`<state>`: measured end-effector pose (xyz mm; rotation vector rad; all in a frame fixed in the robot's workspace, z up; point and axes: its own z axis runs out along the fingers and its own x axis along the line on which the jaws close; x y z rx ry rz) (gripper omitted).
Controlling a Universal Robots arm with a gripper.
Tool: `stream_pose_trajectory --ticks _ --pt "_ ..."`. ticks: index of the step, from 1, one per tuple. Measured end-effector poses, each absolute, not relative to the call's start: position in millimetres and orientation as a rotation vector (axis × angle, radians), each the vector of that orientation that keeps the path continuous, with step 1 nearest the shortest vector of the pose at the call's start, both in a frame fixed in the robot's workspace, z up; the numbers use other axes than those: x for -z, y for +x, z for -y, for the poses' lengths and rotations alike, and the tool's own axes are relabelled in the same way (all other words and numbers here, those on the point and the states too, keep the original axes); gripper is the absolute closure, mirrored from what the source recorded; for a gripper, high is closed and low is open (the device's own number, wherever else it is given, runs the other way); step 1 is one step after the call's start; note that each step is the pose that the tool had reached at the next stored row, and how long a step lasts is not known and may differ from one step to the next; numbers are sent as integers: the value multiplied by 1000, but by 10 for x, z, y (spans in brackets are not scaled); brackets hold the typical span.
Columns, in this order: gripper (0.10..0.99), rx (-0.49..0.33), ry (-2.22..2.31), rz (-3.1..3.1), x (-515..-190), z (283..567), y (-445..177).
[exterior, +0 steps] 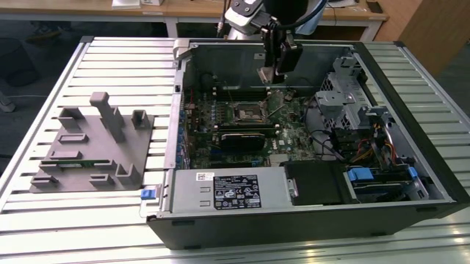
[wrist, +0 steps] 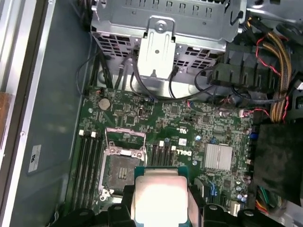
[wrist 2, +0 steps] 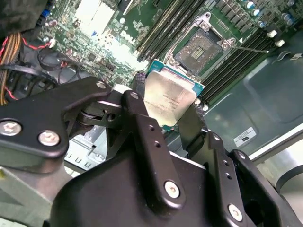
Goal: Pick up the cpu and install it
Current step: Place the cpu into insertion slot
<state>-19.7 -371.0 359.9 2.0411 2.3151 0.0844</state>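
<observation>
Second wrist view: gripper (wrist 2: 164, 118) is clamped on the cpu (wrist 2: 170, 97), fingers (wrist 2: 137, 111) pinching two opposite edges, silvery top up, green rim showing. The cpu hangs in the air above the motherboard (wrist 2: 102, 45), off to one side of the open socket (wrist 2: 201, 45) and touching nothing. The first wrist view agrees: cpu (wrist: 158, 198) is beside the socket (wrist: 122, 170), not over it, and the retention frame (wrist: 124, 142) is flipped open. In the exterior view the gripper (exterior: 273, 74) sits over the far part of the case (exterior: 309, 223). My read: carry step. Doing it well means keeping the chip flat, squaring its edges to the socket, staying clear of the raised frame, and using no downward force. The corner markings can't be made out.
</observation>
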Motion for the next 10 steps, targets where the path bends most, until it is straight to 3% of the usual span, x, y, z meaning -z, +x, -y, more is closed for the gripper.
stream_pose_trajectory --ticks 10 --pt "561 -83 2041 -2316 -3535 3710 -217"
